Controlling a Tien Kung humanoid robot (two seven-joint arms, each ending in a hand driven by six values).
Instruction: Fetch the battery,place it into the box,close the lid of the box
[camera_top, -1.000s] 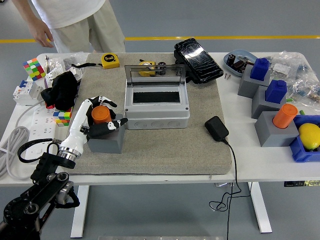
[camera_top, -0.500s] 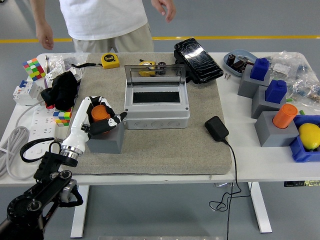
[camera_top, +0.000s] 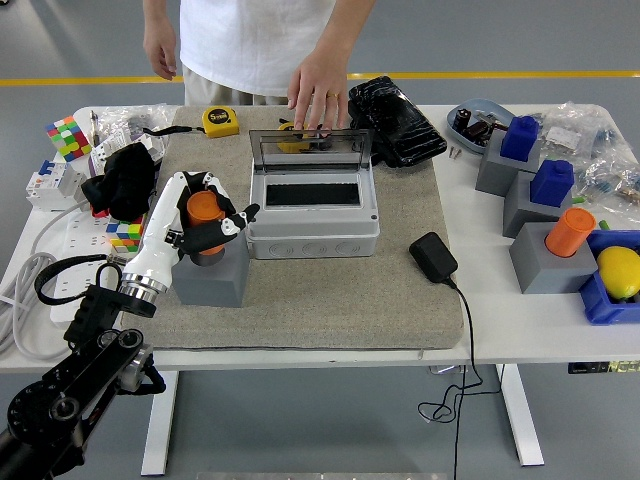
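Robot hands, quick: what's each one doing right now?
Left robot hand: closed around the orange battery, which is being lifted out of its grey holder.
Right robot hand: not in view.

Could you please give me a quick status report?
Left hand shut on orange cylindrical battery, lifting it out of its grey block. Grey box lid open. Person's hand over the lid.

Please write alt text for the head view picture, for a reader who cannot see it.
The robot's left hand wraps its fingers around an orange battery being lifted out of a grey block on a mat, beside a grey box whose clear lid stands open. At the far side, a person's hand reaches down behind the lid.
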